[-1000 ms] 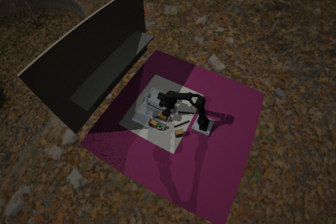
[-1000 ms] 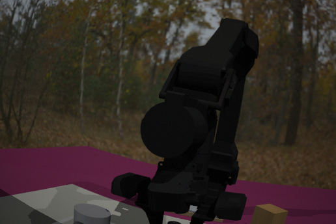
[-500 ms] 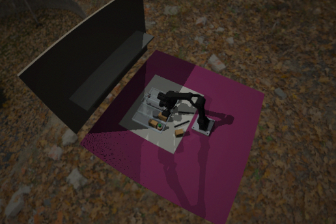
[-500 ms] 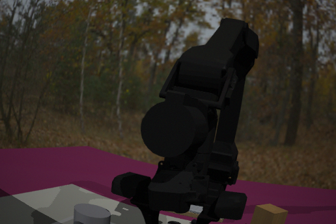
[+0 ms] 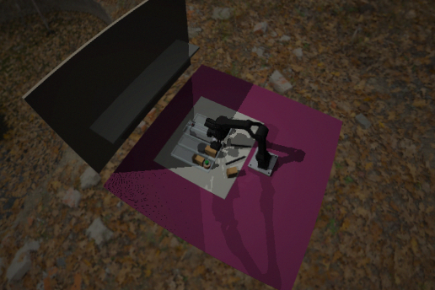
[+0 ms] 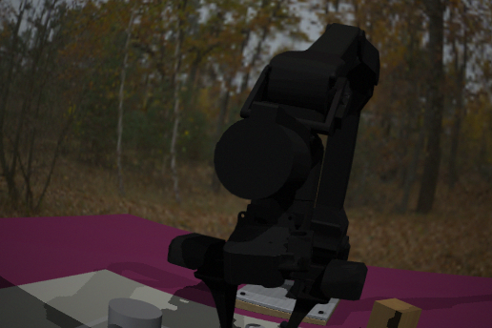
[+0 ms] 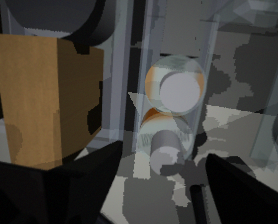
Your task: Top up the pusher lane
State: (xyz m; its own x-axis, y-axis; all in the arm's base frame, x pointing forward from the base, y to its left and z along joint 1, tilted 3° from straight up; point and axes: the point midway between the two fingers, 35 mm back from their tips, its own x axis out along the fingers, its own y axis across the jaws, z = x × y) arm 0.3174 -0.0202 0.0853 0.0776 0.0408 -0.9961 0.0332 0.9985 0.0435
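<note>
In the wrist view two matching jars with clear rims, orange sides and pale knobs stand in a row in the clear-walled lane (image 7: 182, 30). The rear jar (image 7: 152, 82) is farther up the lane. The front jar (image 7: 182, 131) is directly before it, nearer the fingers. My gripper (image 7: 164, 153) (image 6: 257, 325) is open, with one finger on each side of the front jar's knob and visible gaps on both sides. The low front stop and the pusher plate cannot be made out. In the top view the arm hides the jars.
A wooden block (image 7: 30, 95) (image 5: 210, 150) stands close left of the lane, with a dark cylinder (image 7: 55, 15) behind it. Another block (image 5: 199, 159) and a green-topped jar (image 5: 206, 163) stand in the outer lane. A loose block (image 5: 232, 171) and dark bars (image 5: 240, 146) (image 5: 235, 160) lie in front.
</note>
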